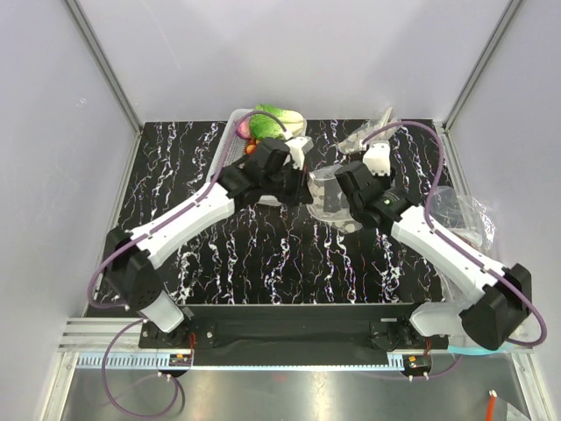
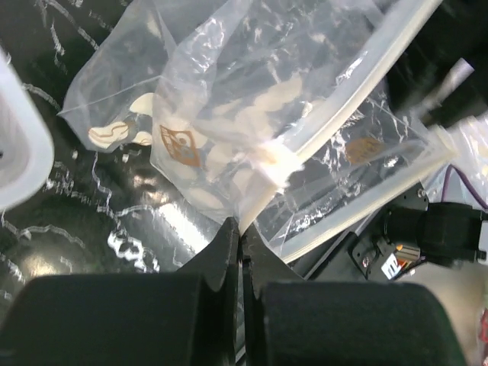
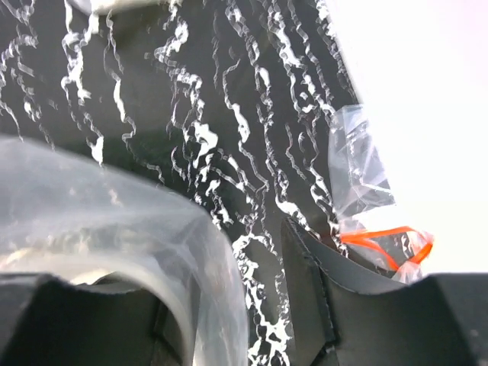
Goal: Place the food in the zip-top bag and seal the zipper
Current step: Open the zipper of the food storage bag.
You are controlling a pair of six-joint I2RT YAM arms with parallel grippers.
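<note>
Top external view has the zip-top bag (image 1: 326, 189) in the middle of the black marbled table (image 1: 263, 254), between the two wrists, a thin clear film with pale round dots and a small brown label. In the left wrist view it is crumpled and lifted by one edge, and its zipper (image 2: 358, 76) runs as a whitish strip slanting up to the right. The left gripper (image 2: 240, 238) is pinched tight on that strip, fingers pressed together with the plastic between them. The right gripper (image 3: 236, 297) stands with its fingers apart, the bag's film bulging over the left-hand finger and hiding most of it; I see nothing clamped there. The food lies well apart from the bag, in the white basket (image 1: 230, 145) at the table's far edge: one pale-green lettuce (image 1: 279, 118), one pink bulb (image 1: 244, 130) and some red and orange pieces (image 1: 255, 140) too crowded to count. The left arm crosses in front of the basket. Two more scraps of clear plastic lie about, one at the right edge (image 1: 463, 210), one at the back (image 1: 377, 130)
</note>
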